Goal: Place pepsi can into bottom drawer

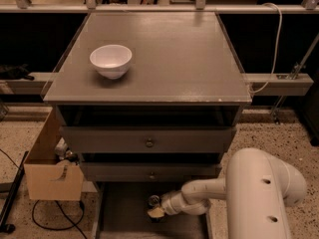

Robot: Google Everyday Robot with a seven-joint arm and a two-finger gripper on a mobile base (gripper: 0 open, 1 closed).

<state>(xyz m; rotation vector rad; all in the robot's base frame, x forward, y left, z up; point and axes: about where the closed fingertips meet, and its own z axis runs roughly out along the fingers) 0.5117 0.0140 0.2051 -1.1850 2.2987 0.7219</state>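
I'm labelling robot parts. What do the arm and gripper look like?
The arm is glossy white: a thick rounded link with small dark holes, narrowing to a slimmer tube. The gripper, over the bottom drawer, has a pale yellowish tip.

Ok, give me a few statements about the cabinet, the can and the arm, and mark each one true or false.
1. The white bowl sits on the cabinet top. True.
2. The pepsi can stands on the cabinet top beside the bowl. False: it is down in the bottom drawer, right by the gripper.
3. The bottom drawer is pulled open. True.
4. The gripper hovers above the white bowl. False: it is low, inside the open bottom drawer, with the arm reaching in from the right of the picture.
5. A cardboard box stands on the floor beside the cabinet. True.
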